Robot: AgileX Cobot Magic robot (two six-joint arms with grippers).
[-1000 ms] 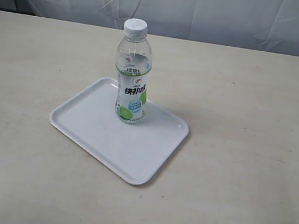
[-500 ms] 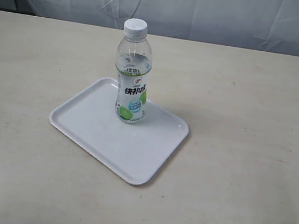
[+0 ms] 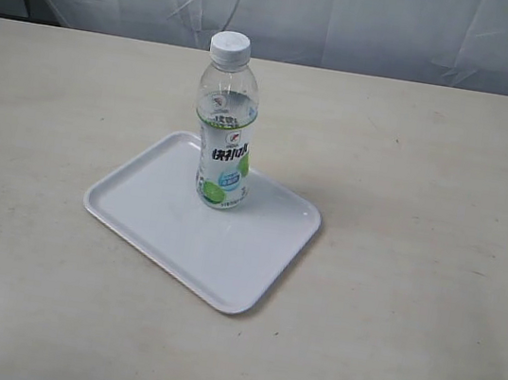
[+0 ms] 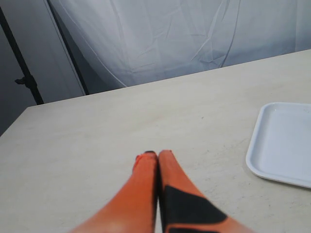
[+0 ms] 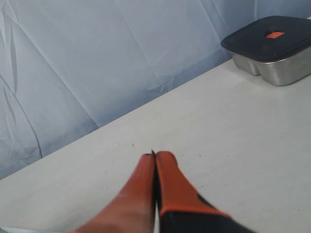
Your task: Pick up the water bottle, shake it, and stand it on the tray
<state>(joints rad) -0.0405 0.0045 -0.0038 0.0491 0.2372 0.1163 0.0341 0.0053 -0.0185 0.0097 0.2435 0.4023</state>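
Note:
The water bottle [image 3: 226,127] stands upright on the far part of the white tray [image 3: 163,224] in the exterior view, its white cap on top and its green-and-white label facing the camera. Neither arm shows in that view. In the left wrist view my left gripper [image 4: 155,154] is shut with nothing between its orange fingers, above bare table, and one corner of the tray [image 4: 282,145] lies off to the side. My right gripper [image 5: 155,156] is shut and empty too, over bare table; just a sliver of the tray's edge shows at the bottom left of its view.
A metal container with a dark lid [image 5: 273,47] sits near the table's edge in the right wrist view. A pale cloth backdrop [image 3: 291,9] hangs behind the table. A dark stand pole [image 4: 22,73] rises beside the cloth in the left wrist view.

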